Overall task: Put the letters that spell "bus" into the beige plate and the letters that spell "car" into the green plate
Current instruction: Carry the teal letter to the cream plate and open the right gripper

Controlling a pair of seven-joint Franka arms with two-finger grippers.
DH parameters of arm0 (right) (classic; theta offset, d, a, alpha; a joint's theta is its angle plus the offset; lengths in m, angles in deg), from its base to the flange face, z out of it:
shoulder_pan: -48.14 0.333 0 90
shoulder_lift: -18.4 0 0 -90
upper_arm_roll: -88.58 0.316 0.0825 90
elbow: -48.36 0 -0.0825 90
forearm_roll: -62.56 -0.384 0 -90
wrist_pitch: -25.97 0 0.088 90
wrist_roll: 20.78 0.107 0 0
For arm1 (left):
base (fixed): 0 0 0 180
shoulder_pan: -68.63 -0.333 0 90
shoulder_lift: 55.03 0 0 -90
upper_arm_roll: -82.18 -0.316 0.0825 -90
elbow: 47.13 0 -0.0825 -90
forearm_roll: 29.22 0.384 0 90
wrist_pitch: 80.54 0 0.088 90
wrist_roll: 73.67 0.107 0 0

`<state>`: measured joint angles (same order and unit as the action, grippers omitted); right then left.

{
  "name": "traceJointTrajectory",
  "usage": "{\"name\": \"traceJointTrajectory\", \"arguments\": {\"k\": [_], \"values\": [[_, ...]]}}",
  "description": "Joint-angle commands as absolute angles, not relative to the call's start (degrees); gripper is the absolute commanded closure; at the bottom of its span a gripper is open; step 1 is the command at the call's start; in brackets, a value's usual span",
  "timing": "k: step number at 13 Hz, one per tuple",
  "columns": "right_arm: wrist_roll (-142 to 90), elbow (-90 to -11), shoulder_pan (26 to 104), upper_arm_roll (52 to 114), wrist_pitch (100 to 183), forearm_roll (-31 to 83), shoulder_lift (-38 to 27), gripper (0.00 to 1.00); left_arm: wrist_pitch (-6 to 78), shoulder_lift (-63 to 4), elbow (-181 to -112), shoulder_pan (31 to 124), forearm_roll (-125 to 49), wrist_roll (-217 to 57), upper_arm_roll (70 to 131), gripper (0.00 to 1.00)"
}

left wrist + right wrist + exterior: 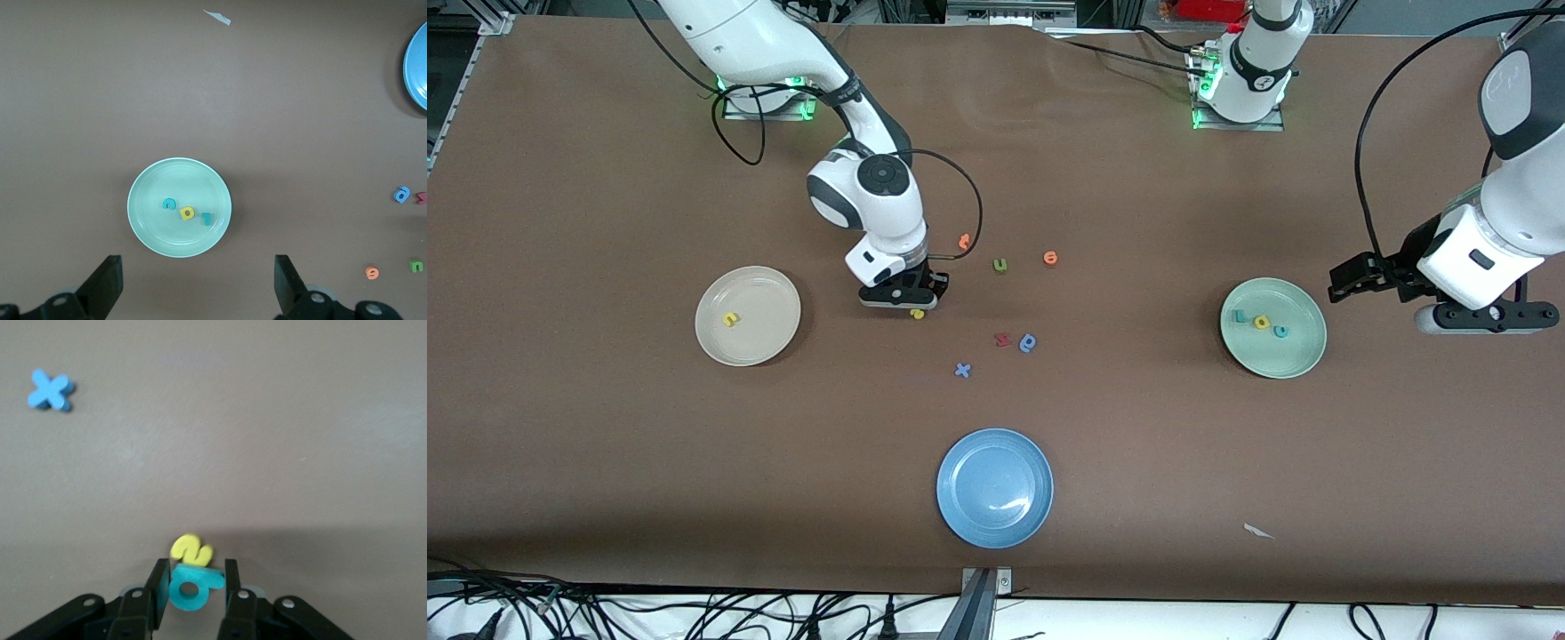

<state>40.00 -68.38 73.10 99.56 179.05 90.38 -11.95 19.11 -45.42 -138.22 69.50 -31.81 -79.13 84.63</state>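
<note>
Teal b (190, 588) clamped in right gripper (193, 587), yellow s (191, 551) touching it.

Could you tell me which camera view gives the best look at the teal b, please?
The right wrist view shows it best: the teal b sits between the right pincer's fingers, touching the yellow s. In the front view the right pincer hides the b; only the yellow s shows there. The left wrist view does not show it.

The right end effector (904, 297) sits low over a yellow letter (917, 314) beside the beige plate (775, 331).
</note>
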Motion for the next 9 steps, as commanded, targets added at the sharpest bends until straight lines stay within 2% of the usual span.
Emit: {"name": "traceJointTrajectory", "arguments": {"k": [1,4,9], "values": [[35.8,-74.0,68.1,101.6,178.1,90.8,-5.7,0.98,18.6,-45.4,-137.7,69.7,-32.3,-78.1,84.5,0.0],[27.6,-77.8,59.8,104.4,178.1,90.8,-2.7,0.98,18.6,-45.4,-137.7,69.7,-32.3,-78.1,84.5,0.0],[10.5,-83.8,47.6,104.6,178.0,90.8,1.4,0.98,18.6,-45.4,-137.7,69.7,-32.3,-78.1,84.5,0.0]]}}
